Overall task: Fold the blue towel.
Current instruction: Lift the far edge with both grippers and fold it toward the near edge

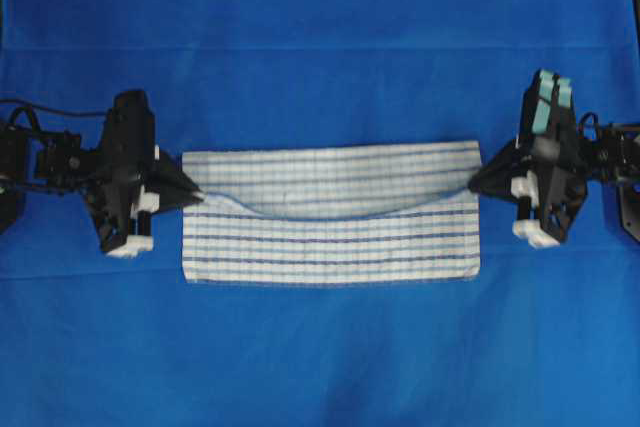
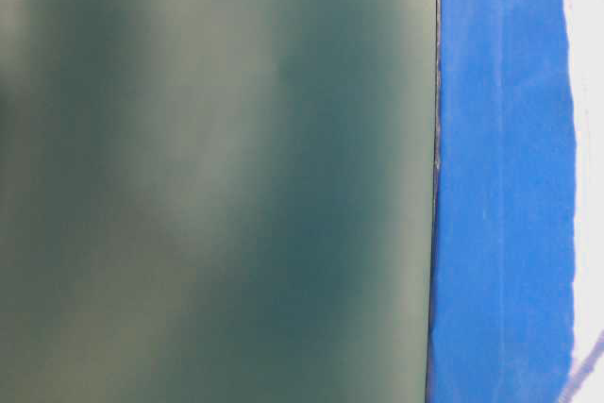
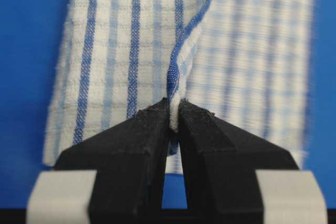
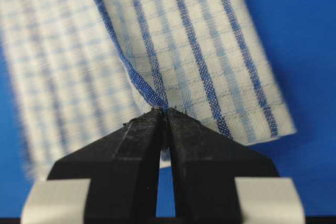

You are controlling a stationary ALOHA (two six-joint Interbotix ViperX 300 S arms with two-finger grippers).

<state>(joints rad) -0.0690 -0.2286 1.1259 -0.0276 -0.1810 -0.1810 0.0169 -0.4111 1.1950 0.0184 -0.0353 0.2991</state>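
Note:
The blue towel [image 1: 330, 237], white with thin blue stripes, lies in the middle of the blue table covering [image 1: 320, 37]. Its far half is lifted and drawn over the near half, sagging in the middle. My left gripper [image 1: 200, 196] is shut on the raised towel edge at the left end; the left wrist view shows the towel [image 3: 131, 51] with its blue-bordered edge pinched between the black fingertips [image 3: 152, 124] of the left gripper [image 3: 174, 115]. My right gripper [image 1: 472, 185] is shut on the same edge at the right end, and the towel [image 4: 210, 61] runs into the right gripper [image 4: 164, 111].
The plain blue covering spreads far beyond the towel on all sides. The table-level view is mostly filled by a blurred grey-green surface [image 2: 217, 176], with a strip of blue covering [image 2: 500, 186] at its right.

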